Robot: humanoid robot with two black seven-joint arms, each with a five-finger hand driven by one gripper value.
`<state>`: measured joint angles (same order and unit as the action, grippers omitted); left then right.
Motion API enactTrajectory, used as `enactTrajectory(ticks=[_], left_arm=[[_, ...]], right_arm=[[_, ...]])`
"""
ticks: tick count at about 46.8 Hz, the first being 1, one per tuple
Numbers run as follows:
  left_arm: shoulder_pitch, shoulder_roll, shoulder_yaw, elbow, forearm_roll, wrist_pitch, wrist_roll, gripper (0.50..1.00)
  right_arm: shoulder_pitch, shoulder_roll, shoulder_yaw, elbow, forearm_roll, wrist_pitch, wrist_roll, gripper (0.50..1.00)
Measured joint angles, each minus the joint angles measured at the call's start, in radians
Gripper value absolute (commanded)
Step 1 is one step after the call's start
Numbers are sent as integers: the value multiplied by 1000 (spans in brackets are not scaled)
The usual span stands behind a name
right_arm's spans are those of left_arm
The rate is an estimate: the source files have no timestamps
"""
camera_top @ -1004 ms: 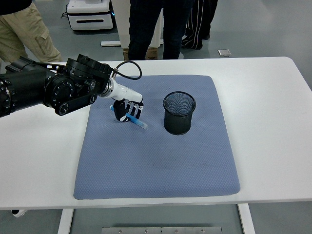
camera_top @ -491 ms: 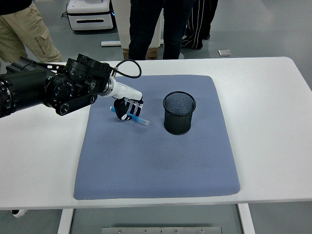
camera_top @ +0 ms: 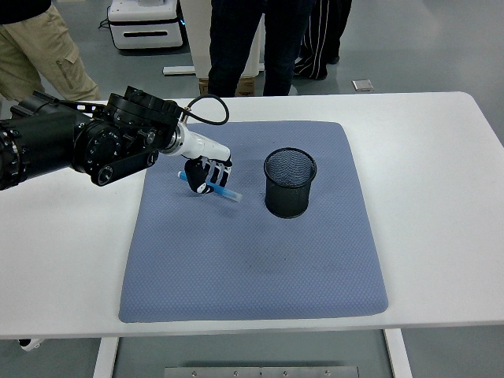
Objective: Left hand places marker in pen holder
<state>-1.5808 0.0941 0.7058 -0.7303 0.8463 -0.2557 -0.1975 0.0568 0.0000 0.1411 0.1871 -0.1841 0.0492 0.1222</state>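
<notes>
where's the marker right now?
Head view: the marker is gripped in the left hand, over the blue mat's upper left part, just left of the black mesh pen holder, not yet in it.

left hand (camera_top: 206, 175) with the blue marker (camera_top: 221, 190) clamped in it has stayed at about the same height over the blue mat (camera_top: 252, 260) since a second ago; marker's lower tip now sits slightly higher and closer to the pen holder (camera_top: 289, 183)
</notes>
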Motion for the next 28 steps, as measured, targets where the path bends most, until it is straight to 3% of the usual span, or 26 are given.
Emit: enactTrajectory(ticks=[28], left_arm=[[-38,32,-8,0,-43,-2,-5,500]], right_arm=[[0,0,0,0,0,0,0,1000]])
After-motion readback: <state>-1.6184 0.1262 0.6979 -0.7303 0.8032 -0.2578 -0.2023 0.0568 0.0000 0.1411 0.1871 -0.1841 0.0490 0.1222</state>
